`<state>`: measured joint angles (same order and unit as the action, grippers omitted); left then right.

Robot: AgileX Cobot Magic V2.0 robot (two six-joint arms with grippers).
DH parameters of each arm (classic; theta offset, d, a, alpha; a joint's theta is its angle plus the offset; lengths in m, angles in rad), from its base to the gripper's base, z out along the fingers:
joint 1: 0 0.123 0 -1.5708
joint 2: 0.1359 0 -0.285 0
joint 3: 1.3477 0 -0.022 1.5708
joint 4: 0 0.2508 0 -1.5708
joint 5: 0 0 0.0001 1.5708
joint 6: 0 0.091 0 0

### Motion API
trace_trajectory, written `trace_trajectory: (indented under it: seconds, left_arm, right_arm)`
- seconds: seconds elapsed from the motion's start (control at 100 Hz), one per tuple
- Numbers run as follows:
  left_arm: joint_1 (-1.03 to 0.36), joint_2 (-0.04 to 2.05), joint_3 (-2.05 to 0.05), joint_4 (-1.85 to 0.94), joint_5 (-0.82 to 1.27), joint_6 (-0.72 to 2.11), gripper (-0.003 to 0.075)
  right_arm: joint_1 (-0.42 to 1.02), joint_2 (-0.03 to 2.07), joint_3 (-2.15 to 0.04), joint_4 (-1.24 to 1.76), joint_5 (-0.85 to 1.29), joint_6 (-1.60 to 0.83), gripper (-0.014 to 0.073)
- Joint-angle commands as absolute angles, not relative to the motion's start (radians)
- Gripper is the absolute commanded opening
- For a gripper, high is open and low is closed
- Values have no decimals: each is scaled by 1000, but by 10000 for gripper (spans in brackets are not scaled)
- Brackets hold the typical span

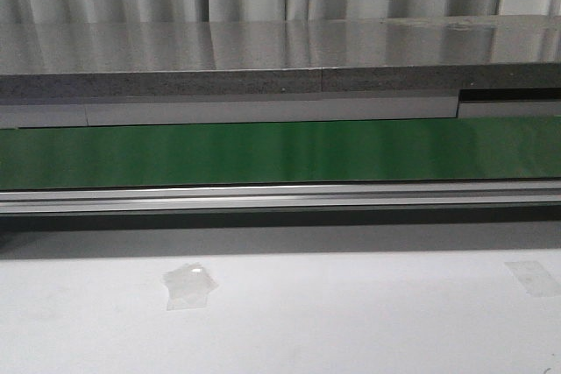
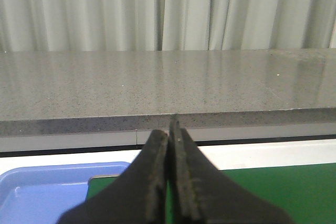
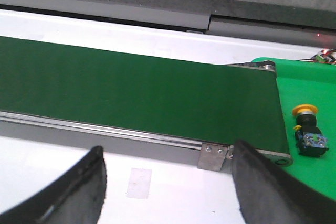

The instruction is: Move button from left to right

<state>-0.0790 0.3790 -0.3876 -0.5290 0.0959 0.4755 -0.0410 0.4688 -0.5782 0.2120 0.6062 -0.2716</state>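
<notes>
Green belt (image 1: 280,153) runs the full width of the front view, one long conveyor between a grey stone-like counter (image 1: 175,63) behind and the white table (image 1: 351,321) in front. Neither arm shows in that view.

Judging from the layout, the work has not begun: the button (image 3: 308,132) stands untouched and upright, yellow cap on top and black body beneath it, on a brighter green surface (image 3: 310,85) just past the roller end of the belt. It shows only in the right wrist view. Whether that spot counts as the task's left or right, these views do not settle.

The right gripper (image 3: 168,182) hangs over the table edge near the belt's metal rail, its fingers spread wide with nothing between them; the button sits off to one side of it, apart from both fingers. The left gripper (image 2: 170,182) has its fingers pressed together on nothing, with a blue tray (image 2: 47,192) beside the belt below it.

The next move seems to call for the open gripper to shift over the button and descend astride the black body, since the cap is round and may slip.

Counted: one belt, one button, one tray, two grippers, two patches of clear tape (image 1: 188,286) on the table
</notes>
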Motion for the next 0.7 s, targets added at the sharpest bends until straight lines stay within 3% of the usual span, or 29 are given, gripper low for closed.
trace_trajectory:
  seconds: [0.0,0.1,0.21,0.57,0.69]
  left_arm:
    - [-85,384,-415,-542,37,474,-20]
    - [-85,384,-415,-542,37,474,-20]
    - [-85,384,-415,-542,37,474,-20]
    - [-85,384,-415,-542,37,474,-20]
    - [-85,384,-415,-542,37,474,-20]
  right_arm:
    - [-41,429,-604,238,568,-281,509]
    - [-41,404,-604,238,571,-281,493]
    - [-42,405,-604,237,570,-281,414]
    - [-42,405,-604,238,570,-281,-76]
    - [-42,405,-604,238,570,-281,-68]
